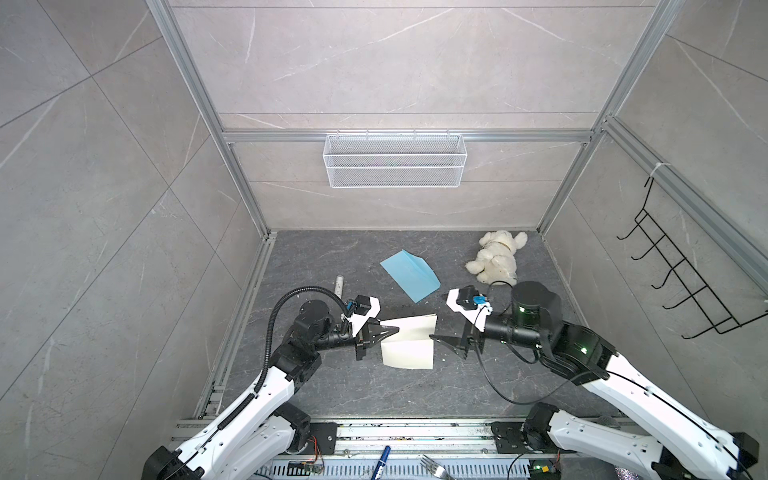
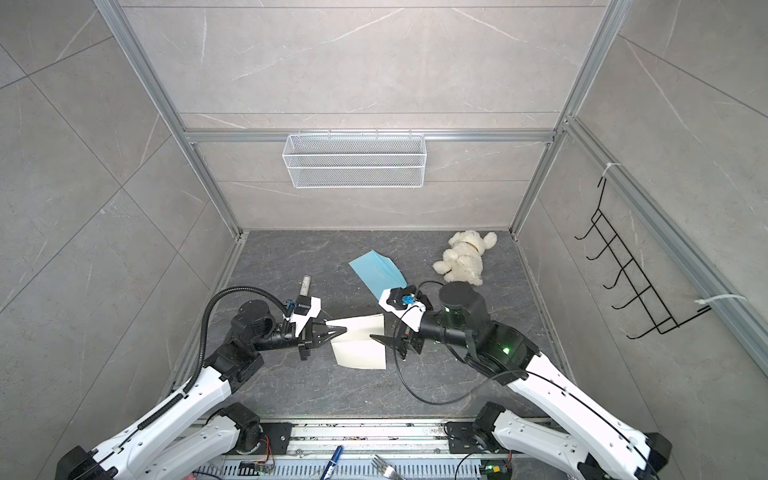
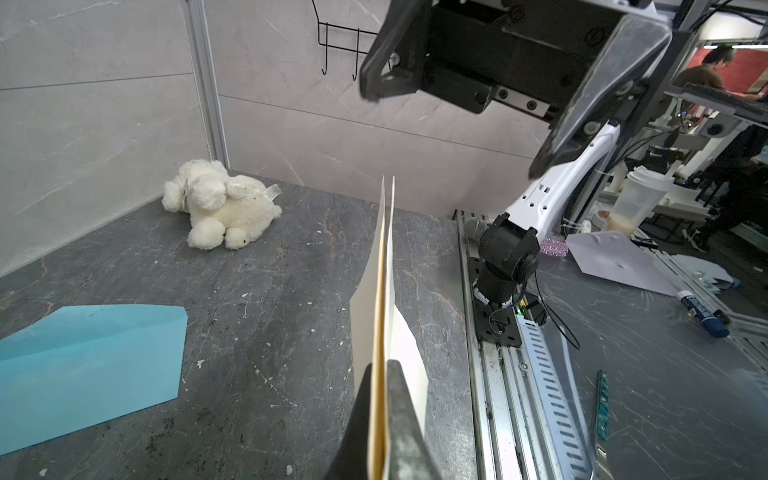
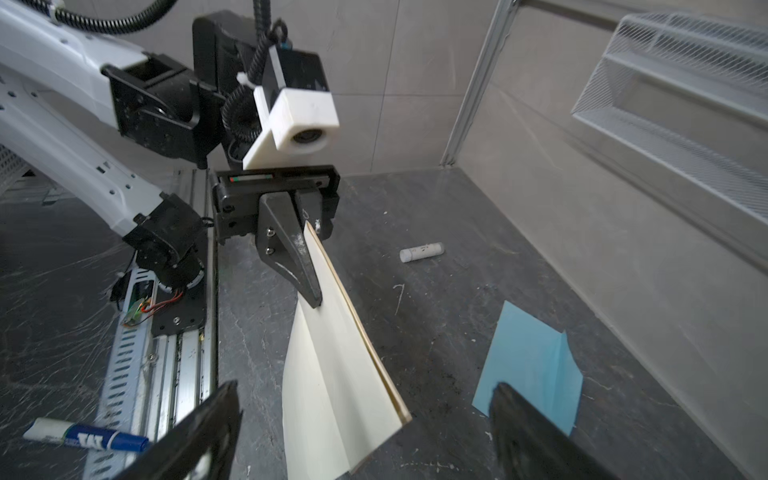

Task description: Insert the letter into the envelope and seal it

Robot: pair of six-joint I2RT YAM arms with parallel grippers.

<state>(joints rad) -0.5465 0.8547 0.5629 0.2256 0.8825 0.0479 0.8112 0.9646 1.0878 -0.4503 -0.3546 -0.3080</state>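
The letter (image 1: 409, 340) is a cream sheet folded double, held near the front middle of the table. My left gripper (image 1: 395, 330) is shut on the letter's left edge; in the left wrist view both layers of the letter (image 3: 386, 291) are pinched between the left gripper's (image 3: 380, 365) jaws. My right gripper (image 1: 434, 337) stands open at the letter's right edge. Its fingers straddle the letter's free end (image 4: 345, 374) without touching it. The light blue envelope (image 1: 409, 274) lies flat behind the letter, with neither gripper touching it.
A white plush toy (image 1: 496, 255) lies at the back right. A small white tube (image 1: 338, 286) lies behind the left arm. A wire basket (image 1: 395, 160) hangs on the back wall and a black hook rack (image 1: 685, 282) on the right wall. A marker (image 1: 382, 457) and a fork (image 1: 432, 463) lie on the front rail.
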